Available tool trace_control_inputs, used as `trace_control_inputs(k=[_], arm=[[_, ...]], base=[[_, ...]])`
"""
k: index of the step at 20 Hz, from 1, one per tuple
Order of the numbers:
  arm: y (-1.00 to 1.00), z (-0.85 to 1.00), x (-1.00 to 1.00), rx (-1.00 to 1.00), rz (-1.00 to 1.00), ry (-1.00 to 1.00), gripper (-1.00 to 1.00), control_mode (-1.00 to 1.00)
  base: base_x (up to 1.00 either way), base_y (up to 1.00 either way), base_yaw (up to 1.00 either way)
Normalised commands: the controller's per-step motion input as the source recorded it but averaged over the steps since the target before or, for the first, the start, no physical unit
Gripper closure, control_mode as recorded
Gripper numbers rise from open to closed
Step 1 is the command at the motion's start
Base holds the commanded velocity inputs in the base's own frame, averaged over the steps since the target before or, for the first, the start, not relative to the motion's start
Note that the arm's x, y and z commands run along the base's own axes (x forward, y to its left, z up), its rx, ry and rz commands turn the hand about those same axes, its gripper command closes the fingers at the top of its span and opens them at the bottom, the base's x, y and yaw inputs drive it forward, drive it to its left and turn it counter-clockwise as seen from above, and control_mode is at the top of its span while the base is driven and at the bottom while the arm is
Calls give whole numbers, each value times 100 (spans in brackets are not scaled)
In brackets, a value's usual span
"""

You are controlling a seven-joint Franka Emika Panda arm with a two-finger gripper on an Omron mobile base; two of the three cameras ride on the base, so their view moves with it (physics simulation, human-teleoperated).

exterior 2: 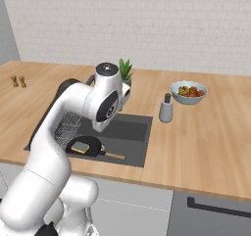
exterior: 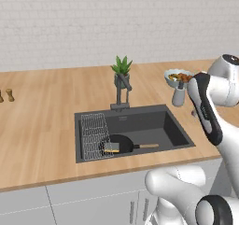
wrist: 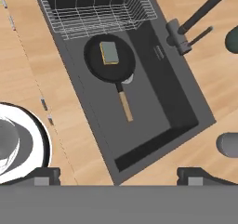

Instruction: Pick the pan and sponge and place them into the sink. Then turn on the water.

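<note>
Sink (wrist: 162, 107) basin holds pan (wrist: 95, 60), handle toward 5 o'clock, sponge (wrist: 109, 53) lying in it. Faucet (wrist: 183, 35) at 2 o'clock, no stream yet; approach its lever squarely and push sideways. Gripper (wrist: 118, 174) spread wide, holding nothing.

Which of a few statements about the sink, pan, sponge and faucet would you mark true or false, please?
1. The pan lies in the sink. True.
2. The sponge sits on the counter beside the sink. False: it rests in the pan.
3. Water streams from the faucet. False: no stream is visible.
4. The pan handle points away from the rack. True.
5. The pincer grips the pan handle. False: it is above the sink, apart from the pan, holding nothing.
</note>
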Motion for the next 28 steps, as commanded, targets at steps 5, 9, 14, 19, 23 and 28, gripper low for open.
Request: trace_control_inputs(k=[5, 9, 14, 19, 23, 28], arm=[[-51, 48, -18, 15, -3, -4, -100, -100], [-8, 54, 10, 22, 0, -12, -100, -100], [-3, 38, 36, 33, 0, -19, -100, -100], [16, 17, 16, 35, 0, -37, -100, -100], [70, -25, 24, 13, 2, -34, -100, -100], [75, -11, 39, 0, 0, -21, -100, -100]], base=[[0, 0, 0], [0, 0, 0], [0, 0, 0], [0, 0, 0], [0, 0, 0], [0, 0, 0]])
